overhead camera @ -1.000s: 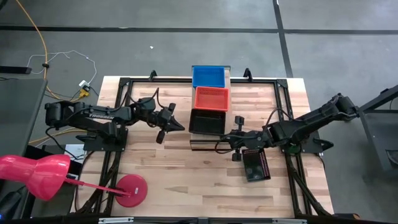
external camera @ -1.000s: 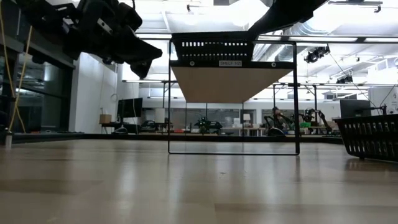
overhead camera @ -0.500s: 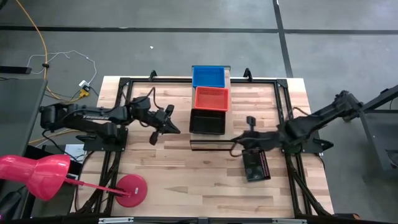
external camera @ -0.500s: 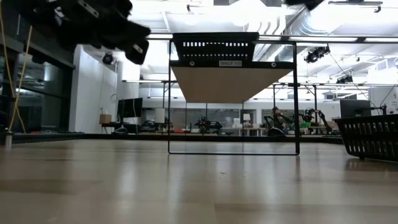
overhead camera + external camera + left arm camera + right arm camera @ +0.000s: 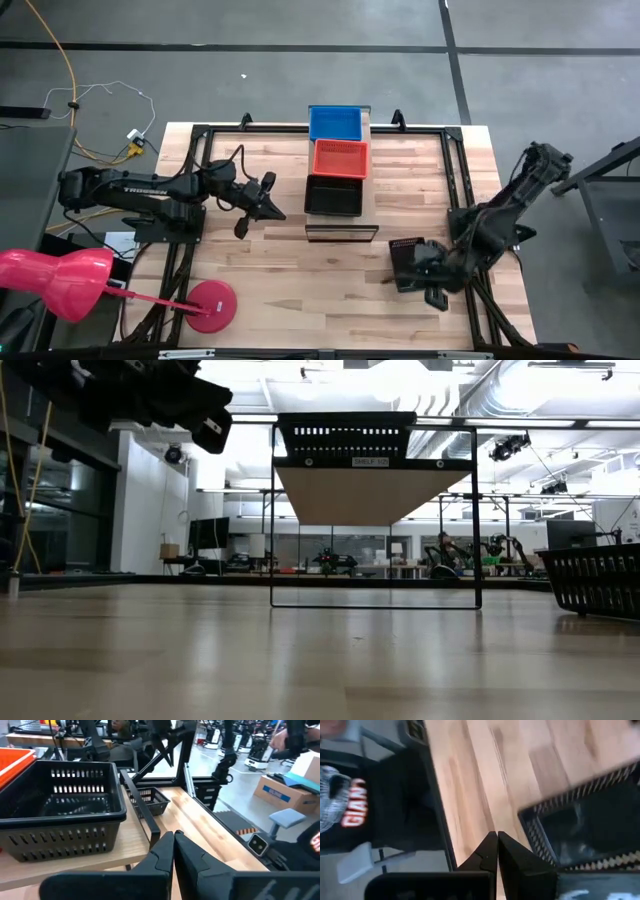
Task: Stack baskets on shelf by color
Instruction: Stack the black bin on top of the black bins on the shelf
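On the shelf (image 5: 372, 200) a blue basket (image 5: 335, 122), a red-orange basket (image 5: 340, 158) and a black basket (image 5: 333, 195) stand in a row from far to near, each on its base. Another black basket (image 5: 405, 260) rests on the table near the right side. My left gripper (image 5: 275, 210) hangs shut in the air to the left of the shelf and points at it; its own view shows the black basket (image 5: 60, 805) on the shelf board. My right gripper (image 5: 496, 837) is shut and tipped downward, beside the loose black basket (image 5: 580, 830).
A pink lamp (image 5: 70, 280) stands at the table's near left corner. Black frame rails (image 5: 200, 150) run along the table's sides. A person in a dark shirt (image 5: 355, 815) stands beyond the table's near right edge. Bare wood lies between the shelf and the near edge.
My right gripper has swung away from the shelf's near end toward the table's near right, rolling and tipping downward, and now hangs by the loose black basket. My left gripper has drawn back a little toward the table's left and risen. Both stayed shut.
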